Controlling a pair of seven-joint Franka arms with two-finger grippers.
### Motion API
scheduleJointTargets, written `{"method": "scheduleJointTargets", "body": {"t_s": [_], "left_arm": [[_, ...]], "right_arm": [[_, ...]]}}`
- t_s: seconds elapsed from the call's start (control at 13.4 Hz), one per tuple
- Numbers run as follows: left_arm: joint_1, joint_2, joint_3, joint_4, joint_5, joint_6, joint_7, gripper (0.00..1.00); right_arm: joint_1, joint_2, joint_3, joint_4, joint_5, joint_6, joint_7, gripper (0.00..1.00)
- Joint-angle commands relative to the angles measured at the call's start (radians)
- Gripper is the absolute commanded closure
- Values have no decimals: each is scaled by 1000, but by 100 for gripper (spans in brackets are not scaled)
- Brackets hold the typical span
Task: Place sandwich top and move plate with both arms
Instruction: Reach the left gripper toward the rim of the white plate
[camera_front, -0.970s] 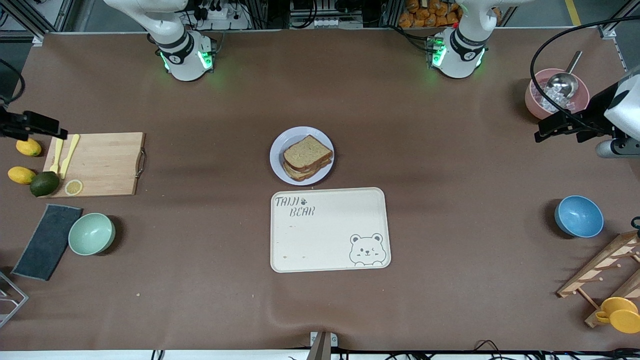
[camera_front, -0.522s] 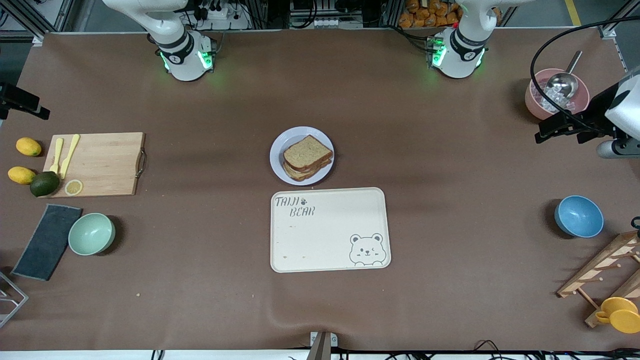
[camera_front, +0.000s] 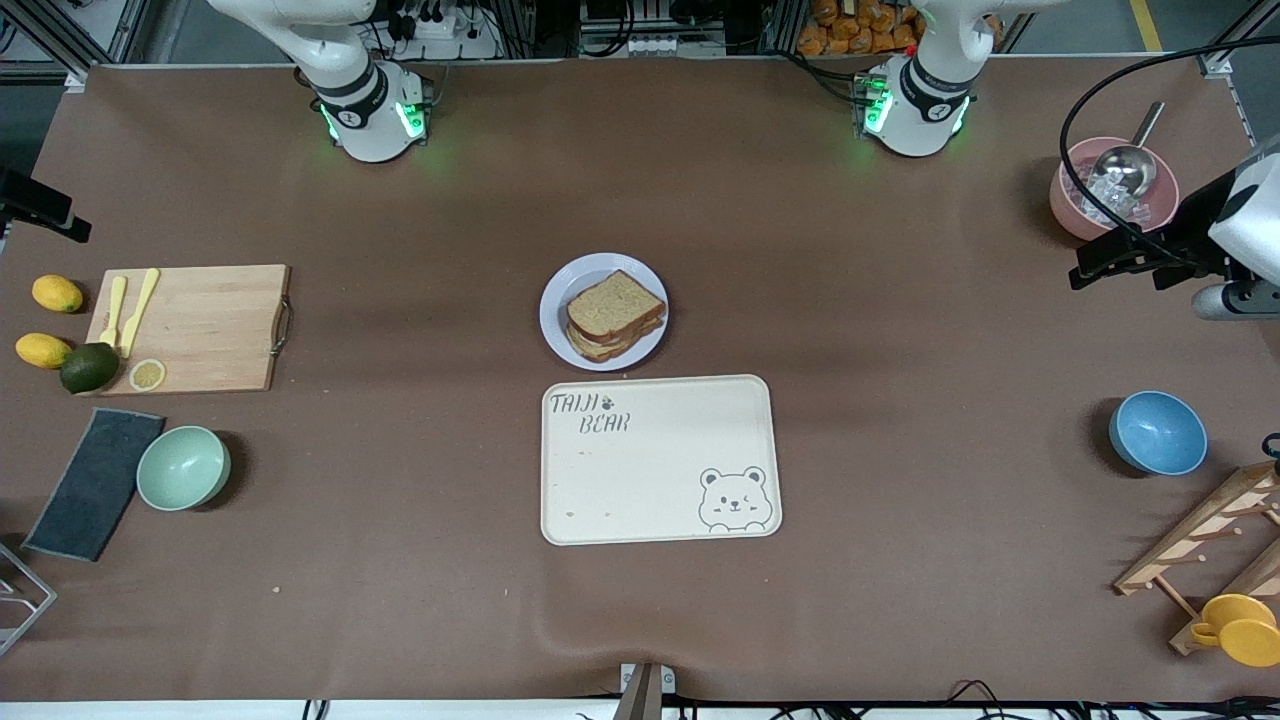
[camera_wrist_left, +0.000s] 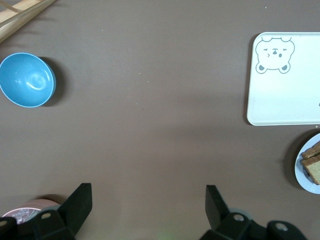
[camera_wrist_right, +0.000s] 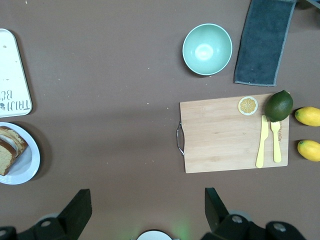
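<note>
You have the brown table (camera_front: 900, 560) spread wide, and everything the task needs sits at its middle. The cream tray (camera_front: 660, 460) with the bear drawing lies there, nearer the front camera than the plate (camera_front: 556, 300), the two almost touching rim to edge. On that plate the sandwich top (camera_front: 612, 302) already rests as the uppermost slice of a stack, its corners turned at a slant to the tray's edges, so judge the placing as done and the plate move as what is left.

Now look at your arms. Both are drawn out to the table's two ends, well apart from the plate. The left gripper (camera_wrist_left: 148, 210) hangs over bare table beside the pink bowl (camera_front: 1110, 190), fingers (camera_wrist_left: 80, 200) spread wide and holding nothing. The right gripper (camera_wrist_right: 146, 212) hangs over bare table near the cutting board (camera_front: 190, 325), its fingers (camera_wrist_right: 79, 205) equally spread and empty.

Here is what your next move turns on: the plate lies between the two grippers, about midway along the table, so neither arm has a clear advantage. Being round, it offers no long axis; you should bring each gripper inward from its own end to take the rim on that arm's side.
</note>
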Motion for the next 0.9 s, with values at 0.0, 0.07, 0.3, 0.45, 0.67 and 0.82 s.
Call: {"method": "scheduleJointTargets", "body": {"t_s": [0.0, 0.07, 0.3, 0.45, 0.67, 0.82], "left_arm": [[2, -1, 0, -2, -18, 11, -3, 0], [4, -1, 0, -2, -18, 11, -3, 0], [2, 4, 0, -2, -18, 11, -3, 0], [2, 4, 0, -2, -18, 19, -5, 0], [2, 5, 0, 0, -18, 24, -5, 0], [2, 4, 0, 0, -18, 24, -5, 0]], "right_arm": [[-21, -13, 20, -16, -21, 13, -27, 0], [-21, -13, 20, -16, -21, 13, -27, 0], [-27, -7, 16, -13, -16, 21, -26, 0], [-38, -6, 13, -14, -5, 21, -26, 0], [-38, -6, 14, -5, -5, 21, -24, 0], [-39, -6, 13, -2, -7, 22, -24, 0]]}}
